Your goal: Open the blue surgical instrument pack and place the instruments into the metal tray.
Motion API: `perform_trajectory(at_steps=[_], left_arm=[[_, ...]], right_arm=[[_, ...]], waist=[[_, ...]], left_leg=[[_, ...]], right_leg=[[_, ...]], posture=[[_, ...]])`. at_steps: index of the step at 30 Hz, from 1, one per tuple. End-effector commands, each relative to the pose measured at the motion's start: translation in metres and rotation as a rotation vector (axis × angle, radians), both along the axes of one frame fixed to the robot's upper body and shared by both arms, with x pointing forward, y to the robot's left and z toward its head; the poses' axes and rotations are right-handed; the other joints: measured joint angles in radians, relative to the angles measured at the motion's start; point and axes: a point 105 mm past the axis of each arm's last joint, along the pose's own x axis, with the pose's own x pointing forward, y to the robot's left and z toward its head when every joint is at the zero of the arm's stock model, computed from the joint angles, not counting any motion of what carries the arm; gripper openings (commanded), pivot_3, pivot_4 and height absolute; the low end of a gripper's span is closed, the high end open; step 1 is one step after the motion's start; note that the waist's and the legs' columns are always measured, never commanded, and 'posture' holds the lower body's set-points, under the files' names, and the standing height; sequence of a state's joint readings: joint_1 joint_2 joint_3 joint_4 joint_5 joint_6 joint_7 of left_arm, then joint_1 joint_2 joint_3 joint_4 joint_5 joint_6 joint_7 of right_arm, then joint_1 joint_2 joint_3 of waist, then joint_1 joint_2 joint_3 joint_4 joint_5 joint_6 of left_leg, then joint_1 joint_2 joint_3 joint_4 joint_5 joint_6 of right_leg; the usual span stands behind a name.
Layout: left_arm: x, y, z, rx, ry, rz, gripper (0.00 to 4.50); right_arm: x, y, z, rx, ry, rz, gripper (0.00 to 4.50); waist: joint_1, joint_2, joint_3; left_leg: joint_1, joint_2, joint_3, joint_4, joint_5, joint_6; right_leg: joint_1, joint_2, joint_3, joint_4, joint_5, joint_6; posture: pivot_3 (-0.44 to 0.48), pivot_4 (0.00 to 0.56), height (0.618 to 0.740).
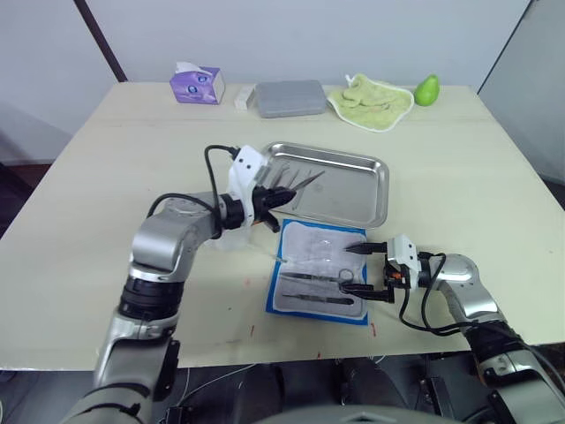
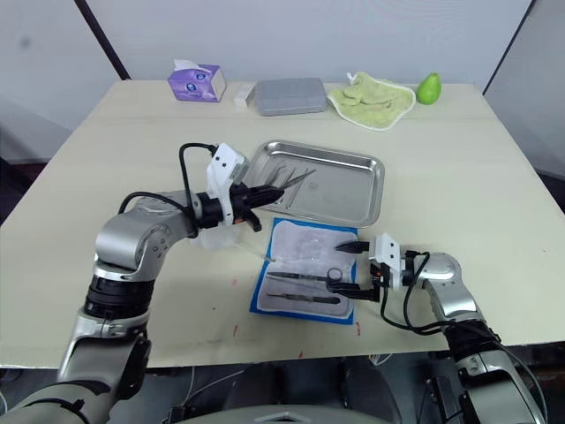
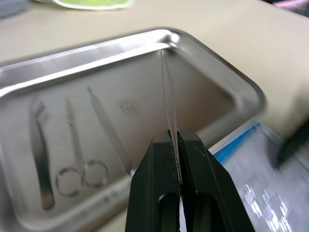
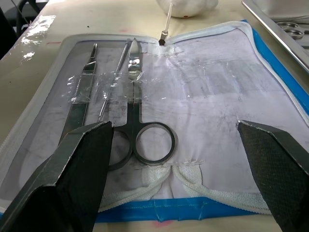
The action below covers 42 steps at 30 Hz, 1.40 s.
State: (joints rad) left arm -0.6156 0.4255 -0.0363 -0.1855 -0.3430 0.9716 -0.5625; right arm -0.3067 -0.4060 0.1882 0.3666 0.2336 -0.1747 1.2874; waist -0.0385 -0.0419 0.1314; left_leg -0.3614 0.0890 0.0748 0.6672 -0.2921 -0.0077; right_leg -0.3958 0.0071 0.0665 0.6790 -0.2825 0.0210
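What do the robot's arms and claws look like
Both arms are silver-grey metal with rounded joint housings and black bands. Each wrist carries a white block with a looping black cable. The left claw and right claw each have two black fingers; the right wrist shows a small orange mark.

No legible text, labels, brands or numbers. Purple tissue box [image 1: 198,86], upper left of frame: print unreadable.

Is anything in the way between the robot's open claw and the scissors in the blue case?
Nothing visible is. The right gripper hangs open just in front of the scissors, which lie uncovered on the pale lining of the opened blue surgical instrument pack. A strip of clear tape crosses the blades, not the handles.
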Motion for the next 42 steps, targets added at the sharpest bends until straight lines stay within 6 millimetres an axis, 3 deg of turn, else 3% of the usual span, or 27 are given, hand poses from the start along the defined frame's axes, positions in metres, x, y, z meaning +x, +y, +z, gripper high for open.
perform_trajectory(at_steps=[1,11,24,42], left_arm=[[0.008,-0.010,0.007,0.011,-0.047,0.094,0.05],[0.027,-0.026,-0.007,0.025,-0.043,0.204,0.05],[0.033,-0.045,-0.026,0.028,0.019,0.298,0.05],[0.038,-0.045,-0.035,0.027,0.071,0.371,0.05]], right_arm=[[-0.015,0.002,-0.032,-0.068,0.136,0.016,4.50],[-0.014,0.001,-0.031,-0.071,0.137,0.016,4.50],[-0.016,-0.002,-0.031,-0.075,0.140,0.013,4.50],[-0.017,-0.002,-0.030,-0.075,0.142,0.006,4.50]], waist=[[-0.001,0.000,0.000],[-0.001,0.000,0.000],[0.001,0.001,0.000],[0.002,0.001,0.001]], left_leg=[[0.000,0.000,0.000,0.000,0.000,0.000],[0.000,0.000,-0.001,0.000,0.000,0.000],[-0.001,-0.001,-0.001,0.000,0.000,0.000],[-0.001,-0.001,-0.001,0.000,0.000,0.000]], right_leg=[[0.000,0.000,0.000,0.000,0.000,0.000],[0.000,0.000,0.000,0.000,0.000,0.000],[0.000,-0.001,0.000,0.000,0.000,0.000],[0.000,-0.001,-0.001,-0.001,0.000,0.000]], posture=[[0.000,0.150,0.740],[0.000,0.150,0.740],[0.000,0.150,0.740],[0.000,0.150,0.740]])
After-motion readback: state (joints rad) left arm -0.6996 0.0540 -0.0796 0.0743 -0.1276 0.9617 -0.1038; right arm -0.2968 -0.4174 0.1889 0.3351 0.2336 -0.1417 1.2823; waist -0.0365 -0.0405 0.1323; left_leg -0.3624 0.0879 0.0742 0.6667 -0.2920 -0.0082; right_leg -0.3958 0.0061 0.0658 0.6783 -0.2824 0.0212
